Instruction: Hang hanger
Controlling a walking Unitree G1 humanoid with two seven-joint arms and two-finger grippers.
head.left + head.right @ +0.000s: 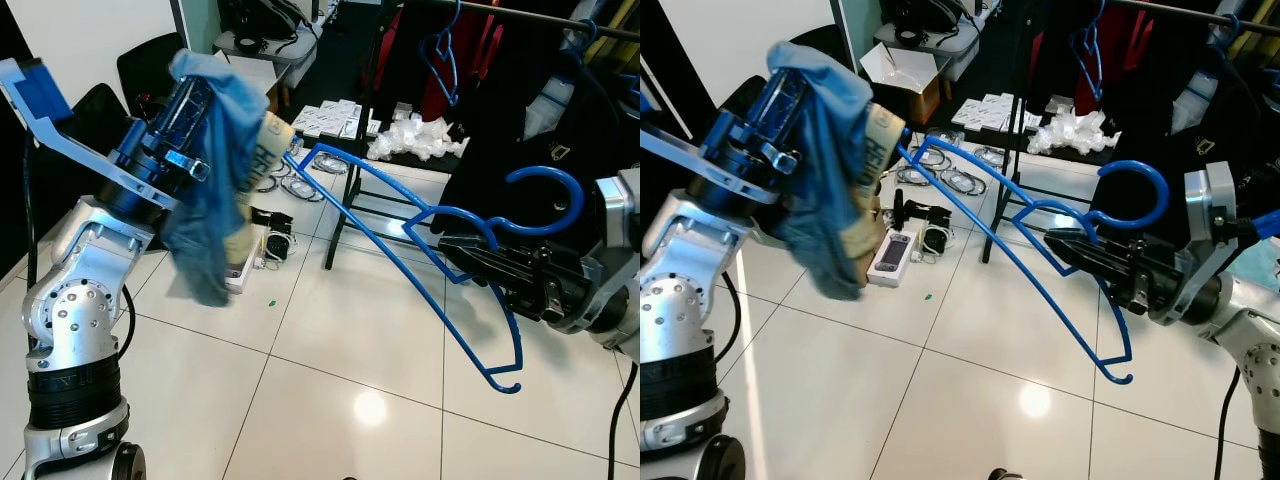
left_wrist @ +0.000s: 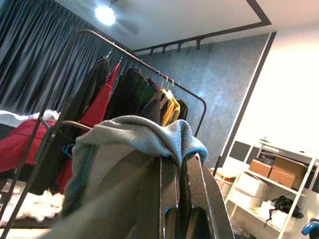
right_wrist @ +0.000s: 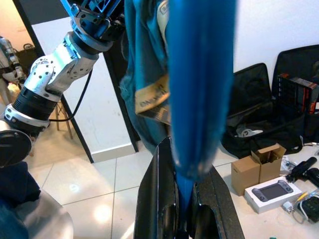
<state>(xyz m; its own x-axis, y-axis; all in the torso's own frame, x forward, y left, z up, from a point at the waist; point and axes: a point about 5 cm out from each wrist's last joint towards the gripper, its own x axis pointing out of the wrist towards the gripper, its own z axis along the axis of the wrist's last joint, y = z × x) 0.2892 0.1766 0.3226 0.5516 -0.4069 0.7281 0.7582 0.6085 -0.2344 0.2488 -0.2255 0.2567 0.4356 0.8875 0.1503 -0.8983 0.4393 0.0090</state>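
At far left we see the left gripper (image 1: 262, 140) raised, draped in a blue cloth (image 1: 210, 180); its fingers (image 2: 172, 194) lie nearly together, and they pinch the cloth. From it a blue hanger (image 1: 400, 225), thin-wired with an open hook, slopes across above the tiled floor (image 1: 330, 350). At right, the right gripper (image 1: 450, 250) clamps the hanger's neck just below the hook, beside a dark rack (image 1: 520, 15) of clothes.
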